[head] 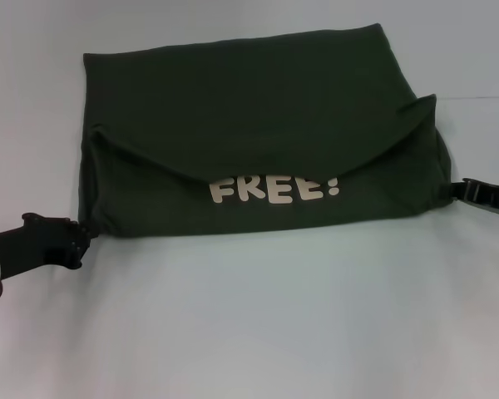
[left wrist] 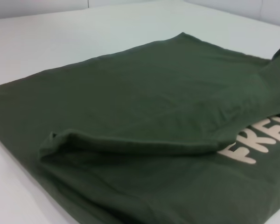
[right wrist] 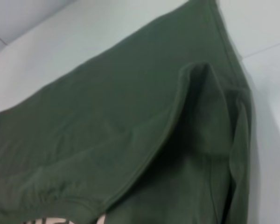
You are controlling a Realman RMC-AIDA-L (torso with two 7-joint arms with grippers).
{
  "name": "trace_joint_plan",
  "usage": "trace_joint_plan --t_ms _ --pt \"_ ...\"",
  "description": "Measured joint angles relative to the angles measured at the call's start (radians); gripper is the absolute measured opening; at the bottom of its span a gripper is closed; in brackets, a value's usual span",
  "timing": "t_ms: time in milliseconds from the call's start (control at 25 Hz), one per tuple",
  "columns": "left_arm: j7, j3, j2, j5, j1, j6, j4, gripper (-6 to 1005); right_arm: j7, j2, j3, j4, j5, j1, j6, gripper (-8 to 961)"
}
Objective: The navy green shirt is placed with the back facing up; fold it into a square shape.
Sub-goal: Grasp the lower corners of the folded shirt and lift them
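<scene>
At the left, the left gripper [head: 83, 237] sits low on the white desk [head: 249, 332], right against the near left corner of the navy green shirt [head: 258, 108]; whether its jaws are closed on the cloth there cannot be told. The shirt lies in the middle of the desk as a wide, partly folded bundle: a plain back panel spreads across the far side, and its curved near edge overlaps a lower layer whose cream lettering "FREE!" [head: 276, 189] faces up. The left wrist view shows a soft rolled fold [left wrist: 130, 144] at that side, not pressed flat. At the right, the right gripper [head: 468, 192] touches the shirt's right edge, and again the state of its jaws cannot be told. The work looks to be mid-fold, with both arms at opposite ends of the near layer. The next move probably calls for both ends to be carried together and evenly, so the fold lands square without dragging the layers beneath.
</scene>
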Motion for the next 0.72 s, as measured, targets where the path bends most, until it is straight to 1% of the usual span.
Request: trace_joint_plan --t_ms 120,160,240,440,560,720 --pt "-0.028 -0.004 0.0 0.0 0.008 0.026 0.013 -1 -0.047 -0.007 0.001 -0.002 0.057 -0.033 -0.048 20" --pt "-0.075 -0.006 0.0 0.001 0.026 0.075 0.042 -2 -0.068 -0.01 0.001 -0.005 0.079 -0.047 -0.071 20" --pt "-0.097 -0.008 -0.001 0.001 0.039 0.106 0.062 -2 -0.106 -0.012 0.002 -0.018 0.12 -0.082 -0.122 21" --pt "-0.165 -0.031 -0.003 0.003 0.095 0.27 0.128 -2 -0.183 -0.013 0.004 -0.075 0.192 -0.192 -0.277 21" --pt "-0.177 -0.074 -0.003 0.02 0.118 0.378 0.147 -2 -0.209 -0.011 0.025 -0.113 0.199 -0.252 -0.379 20" --pt "-0.182 -0.135 -0.004 0.055 0.142 0.516 0.169 -2 -0.261 -0.003 0.091 -0.151 0.198 -0.332 -0.506 20"
